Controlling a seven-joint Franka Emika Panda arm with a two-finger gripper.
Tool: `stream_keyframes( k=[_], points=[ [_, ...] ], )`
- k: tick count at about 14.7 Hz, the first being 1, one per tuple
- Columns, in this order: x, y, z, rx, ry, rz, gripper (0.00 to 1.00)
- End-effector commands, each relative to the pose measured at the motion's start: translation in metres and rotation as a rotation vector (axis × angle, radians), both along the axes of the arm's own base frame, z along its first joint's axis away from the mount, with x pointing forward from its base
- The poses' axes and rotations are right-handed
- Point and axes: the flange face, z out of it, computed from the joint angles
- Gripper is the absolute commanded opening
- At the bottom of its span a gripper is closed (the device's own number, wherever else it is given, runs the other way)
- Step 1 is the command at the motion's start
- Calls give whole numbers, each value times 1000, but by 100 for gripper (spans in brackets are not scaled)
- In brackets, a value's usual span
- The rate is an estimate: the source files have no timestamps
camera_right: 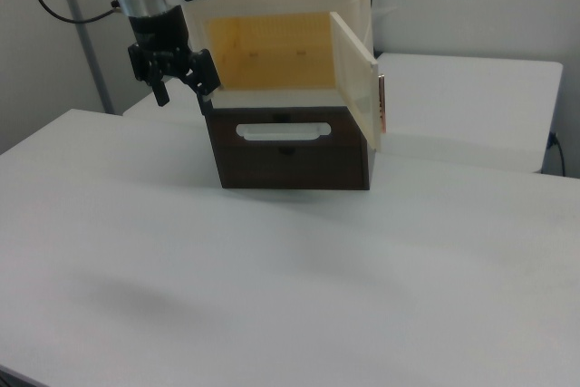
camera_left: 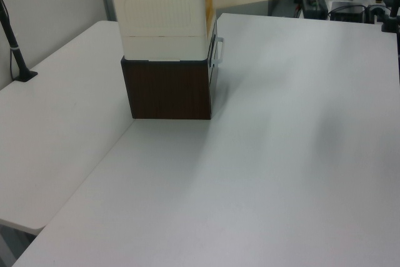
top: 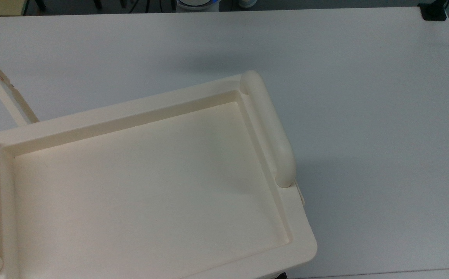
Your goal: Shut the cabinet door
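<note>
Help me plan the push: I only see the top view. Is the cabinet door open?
Observer: Yes. In the right view the cabinet door stands swung out at the right view's right, the interior exposed.
Operator: Where is the gripper?
Observer: The gripper hangs at the opening's other side, the right view's left, apart from the door.
Operator: Holding anything?
Observer: No, its fingers are spread and empty.

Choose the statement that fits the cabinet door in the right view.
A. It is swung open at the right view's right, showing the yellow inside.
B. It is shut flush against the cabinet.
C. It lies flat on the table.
A: the cabinet door stands swung outward beside the exposed yellow compartment.
</note>
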Motion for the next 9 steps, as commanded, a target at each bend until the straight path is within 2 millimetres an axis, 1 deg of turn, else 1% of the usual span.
stream_keyframes(
  k=[1, 9],
  points=[
    [-4, 1, 0, 2, -9, 9, 100],
    [-3, 1, 1, 2, -12, 7, 100]
  ],
)
